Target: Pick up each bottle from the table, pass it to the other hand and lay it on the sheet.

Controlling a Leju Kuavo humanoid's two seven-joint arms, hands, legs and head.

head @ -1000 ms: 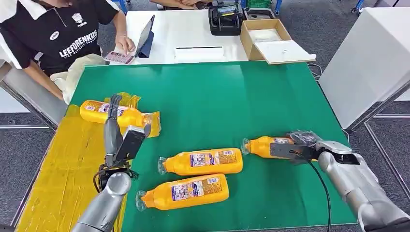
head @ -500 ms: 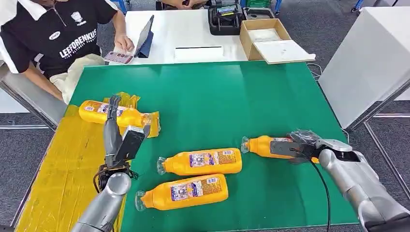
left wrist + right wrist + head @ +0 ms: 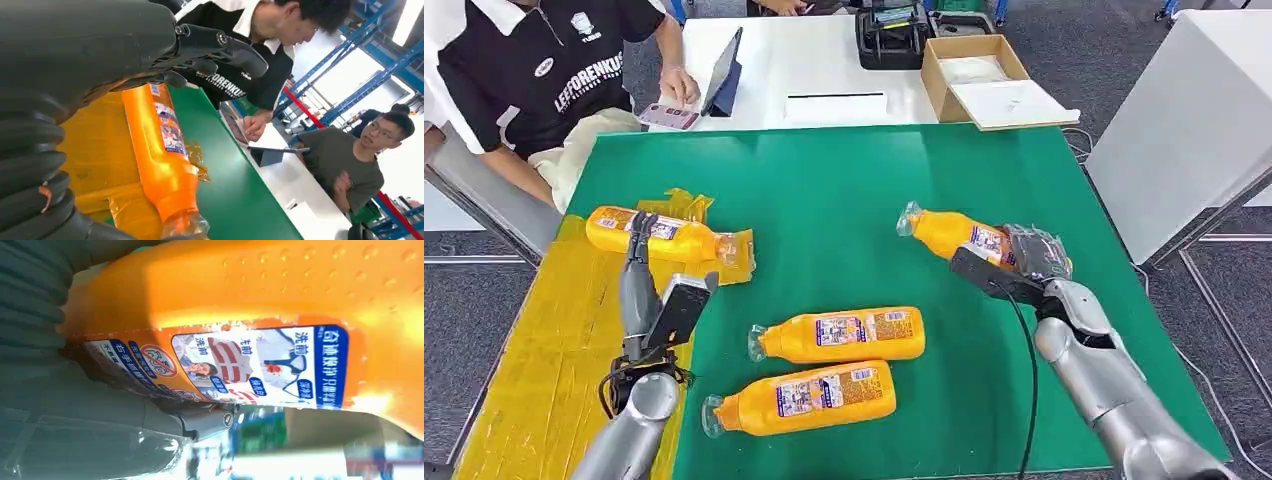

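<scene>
1. Green table: the landmark for everything below. The yellow sheet covers its left edge, so the drop zone is the table's left side.
2. Right arm comes in over the table's right side. I judge the step in hand is lift-and-carry toward the handover.
3. Left arm stands over the sheet at the table's left edge, well apart from the right arm.
4. Held bottle: right of table centre, looks lifted clear of the green, neck pointing to table centre and tilted. It needs to travel left for the pass.
5. Two loose bottles near the table's front centre: upper bottle and lower bottle, lying side by side. Keep the carry path behind them or above them to avoid a knock.
6. Placed bottle lies on the sheet at the table's back-left, just ahead of the left hand.
7. Right hand: fingers clamped round the held bottle's base end, label toward the right wrist camera. The grip is end-heavy, so move slowly and present the neck half free for the taker.
8. Left hand: fingers extended and apart, holding nothing, hovering by the placed bottle. It should swing toward table centre, palm open, before the right hand lets go.
</scene>
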